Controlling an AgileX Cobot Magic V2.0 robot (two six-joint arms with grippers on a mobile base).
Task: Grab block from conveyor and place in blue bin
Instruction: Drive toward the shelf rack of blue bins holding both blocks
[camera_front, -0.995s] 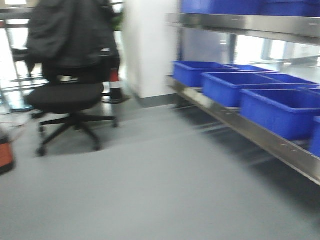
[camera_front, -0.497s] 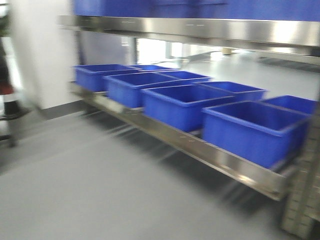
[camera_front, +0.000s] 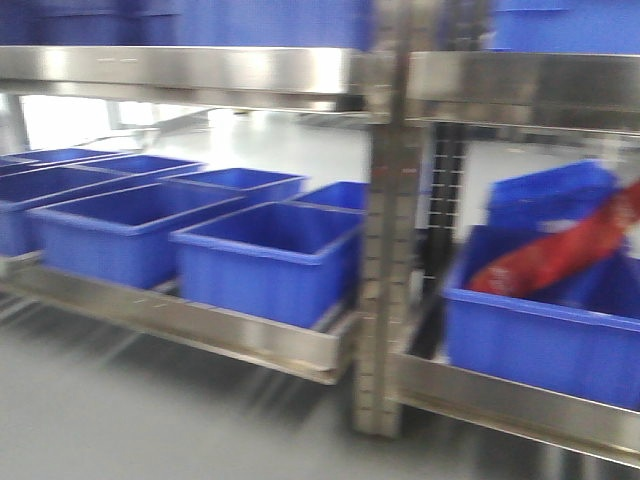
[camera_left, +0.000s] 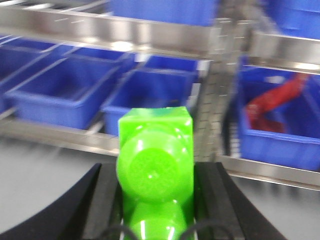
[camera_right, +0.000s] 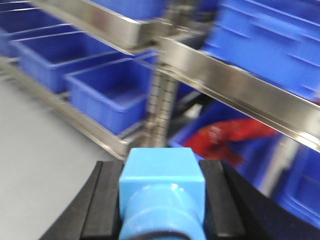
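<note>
My left gripper (camera_left: 156, 185) is shut on a bright green block (camera_left: 156, 165) with round studs; its black fingers (camera_left: 105, 200) press both sides. A light blue block (camera_right: 161, 192) sits clamped in my right gripper (camera_right: 161, 197), which is shut on it. Ahead, open blue bins (camera_front: 265, 258) stand in a row on a low steel shelf (camera_front: 200, 325); they also show as blue bins (camera_left: 150, 97) in the left wrist view and blue bins (camera_right: 107, 92) in the right wrist view. The conveyor is out of view. Neither gripper shows in the front view.
A steel rack upright (camera_front: 385, 240) splits the shelving. To its right a blue bin (camera_front: 545, 320) holds a red item (camera_front: 560, 255). An upper steel shelf (camera_front: 180, 72) carries more blue bins. Grey floor (camera_front: 120, 420) lies in front.
The front view has swung right: the office chair and white pillar left the frame, the bin row slid left, and the rack upright and the bin with the red item came into view.
</note>
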